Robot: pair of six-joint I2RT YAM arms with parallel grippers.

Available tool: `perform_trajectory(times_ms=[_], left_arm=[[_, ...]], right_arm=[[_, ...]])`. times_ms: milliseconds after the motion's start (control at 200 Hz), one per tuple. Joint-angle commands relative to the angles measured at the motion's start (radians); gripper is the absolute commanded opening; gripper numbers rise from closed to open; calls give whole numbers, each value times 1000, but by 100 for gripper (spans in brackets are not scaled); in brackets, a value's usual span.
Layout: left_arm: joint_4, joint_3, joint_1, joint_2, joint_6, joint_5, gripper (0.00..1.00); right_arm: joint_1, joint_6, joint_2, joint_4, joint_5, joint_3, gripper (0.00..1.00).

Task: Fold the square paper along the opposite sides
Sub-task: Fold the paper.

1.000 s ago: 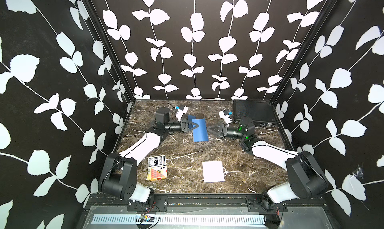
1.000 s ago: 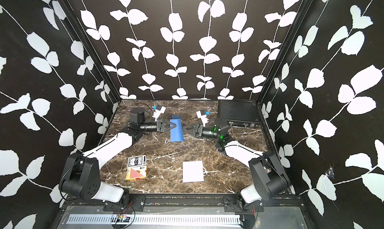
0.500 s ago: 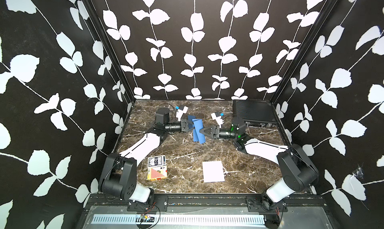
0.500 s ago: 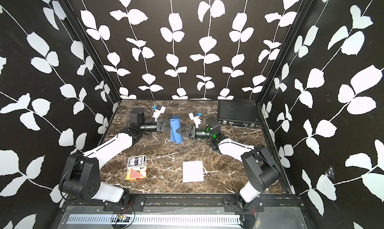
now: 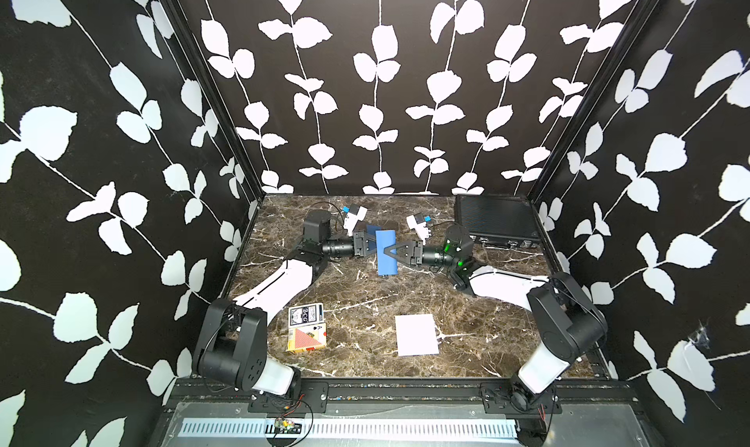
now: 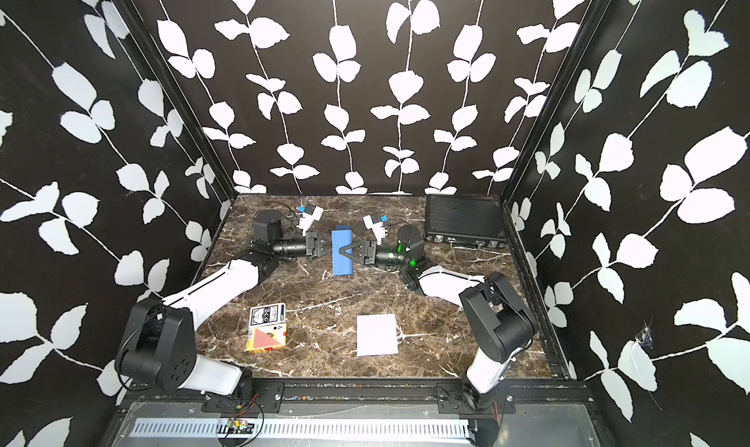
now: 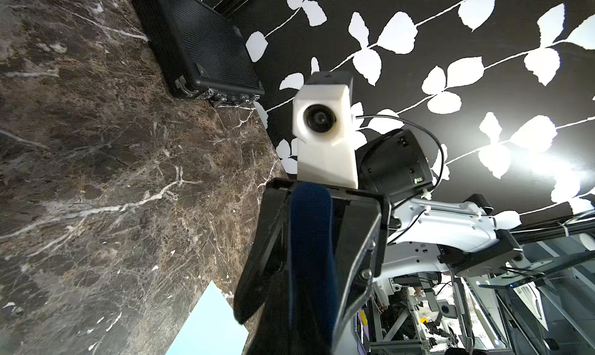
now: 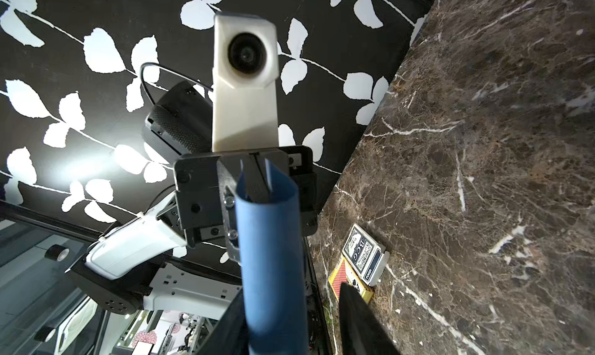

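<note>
The blue paper (image 5: pixel 385 238) is held curled into a loop over the desk (image 5: pixel 365 299), toward 12 o'clock from its middle. The left fingers (image 5: pixel 368 243) are clamped on its two meeting edges. The right fingers (image 7: pixel 357 240) stand apart, one on each side of the rounded bend, with gaps showing. A white sheet (image 5: pixel 417 334) lies at 5 o'clock and two card packs (image 5: pixel 306 316) at 7 o'clock.

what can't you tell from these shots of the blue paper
Whether the right end effector grips the blue paper: in the left wrist view the loop fills the gap between its fingers; too small in both top views.
One end of the blue paper: cut off by the picture's edge in the right wrist view.
Part of the white paper: cut off by the picture's edge in the left wrist view.
</note>
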Motion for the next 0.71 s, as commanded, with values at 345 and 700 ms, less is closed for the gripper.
perform_trajectory(times_ms=[345, 700], left_arm=[[22, -8, -4, -22, 8, 6, 0], [9, -11, -4, -28, 15, 0, 0]], right_arm=[[7, 14, 12, 65, -31, 52, 26], [8, -12, 6, 15, -53, 62, 22]])
